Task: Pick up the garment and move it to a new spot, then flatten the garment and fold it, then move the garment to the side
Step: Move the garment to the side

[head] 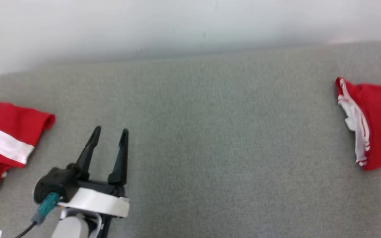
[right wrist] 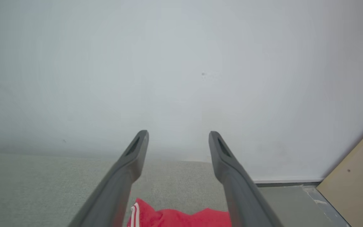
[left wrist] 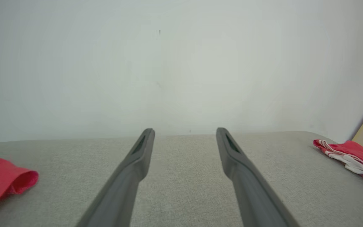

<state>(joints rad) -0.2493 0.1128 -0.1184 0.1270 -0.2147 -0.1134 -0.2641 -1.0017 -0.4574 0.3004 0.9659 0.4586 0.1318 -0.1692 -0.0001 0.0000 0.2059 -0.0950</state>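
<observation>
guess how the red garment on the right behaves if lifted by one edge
Probably floppy: the red garment lies in soft folds, so it would likely drape. It looks thin, so likely light. Pushed on the grey surface, it may bunch.

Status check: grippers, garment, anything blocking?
Left gripper open, empty, over the grey surface. Right gripper open, striped red garment lying just below it, ungripped. Second red garment bunched at far left, clear of the left gripper.
</observation>
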